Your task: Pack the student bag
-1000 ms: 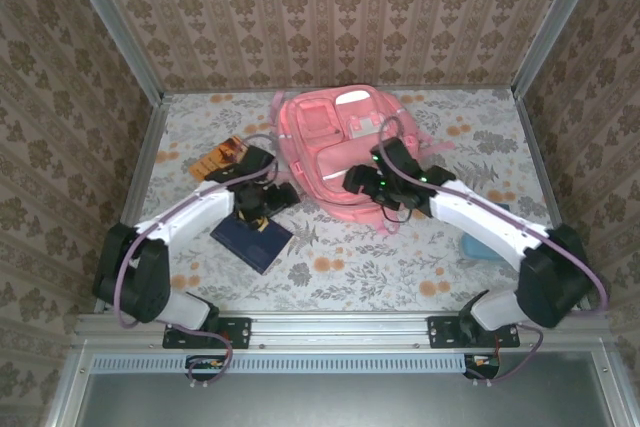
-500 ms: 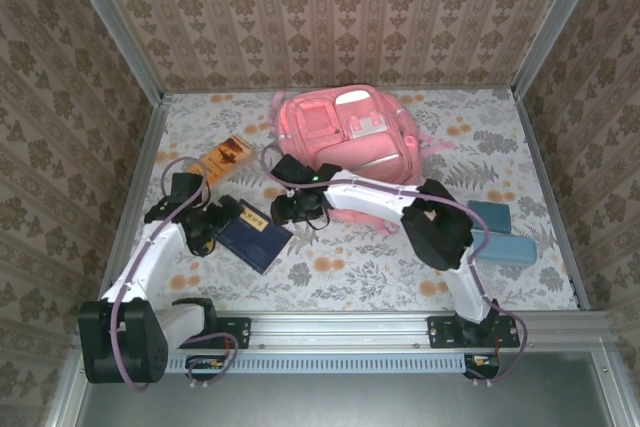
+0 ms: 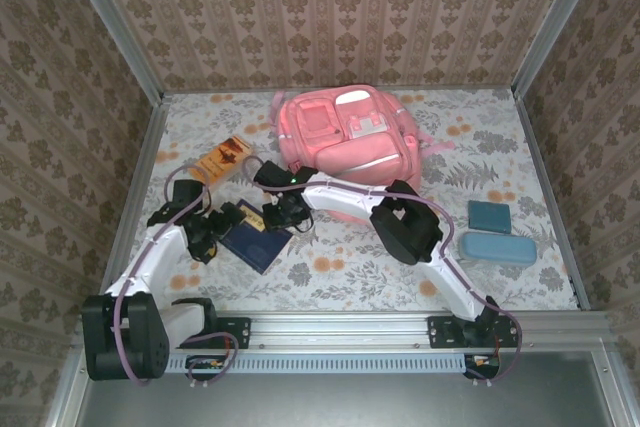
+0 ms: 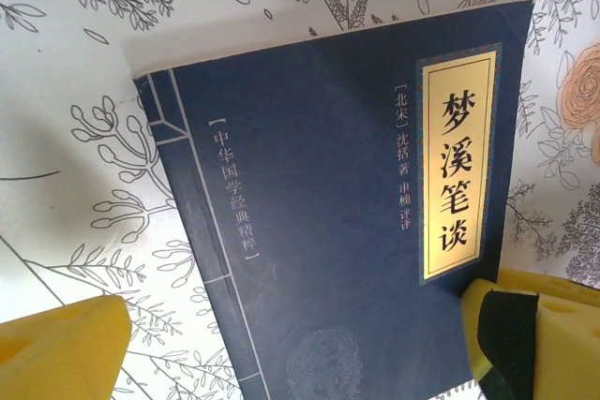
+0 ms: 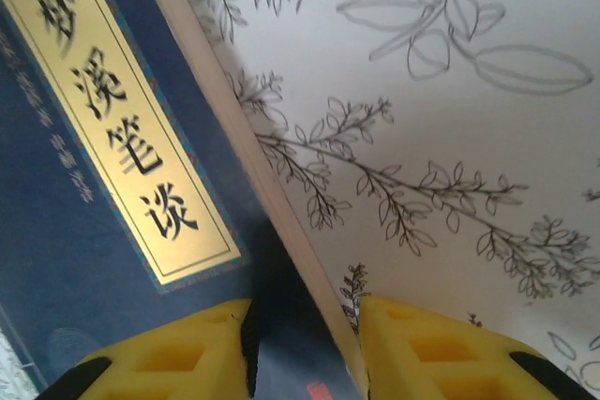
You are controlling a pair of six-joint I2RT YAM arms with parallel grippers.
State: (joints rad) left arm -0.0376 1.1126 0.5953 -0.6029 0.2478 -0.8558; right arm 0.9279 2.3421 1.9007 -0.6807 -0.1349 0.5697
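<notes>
The student bag (image 3: pixel 340 137), a salmon-pink backpack, lies at the back middle of the table. In front of it, to the left, a navy book (image 3: pixel 255 237) with a gold title label (image 4: pixel 457 166) lies flat. My left gripper (image 3: pixel 215 232) hovers at the book's left end, open wide, with its yellow fingers (image 4: pixel 56 353) spread either side of the cover. My right gripper (image 3: pixel 283 215) reaches across to the book's right edge. Its jaws are half closed but still apart: one finger (image 5: pixel 169 358) is over the cover, the other is on the cloth beside the page edge (image 5: pixel 291 222).
An orange book (image 3: pixel 222 157) lies at the back left. Two teal cases (image 3: pixel 490 215) (image 3: pixel 498 247) sit at the right. The right arm stretches across the table in front of the bag. Patterned walls enclose three sides.
The right arm swung left from the bag's front to the navy book and its jaws narrowed. The left arm pulled back left along the book and opened fully.
</notes>
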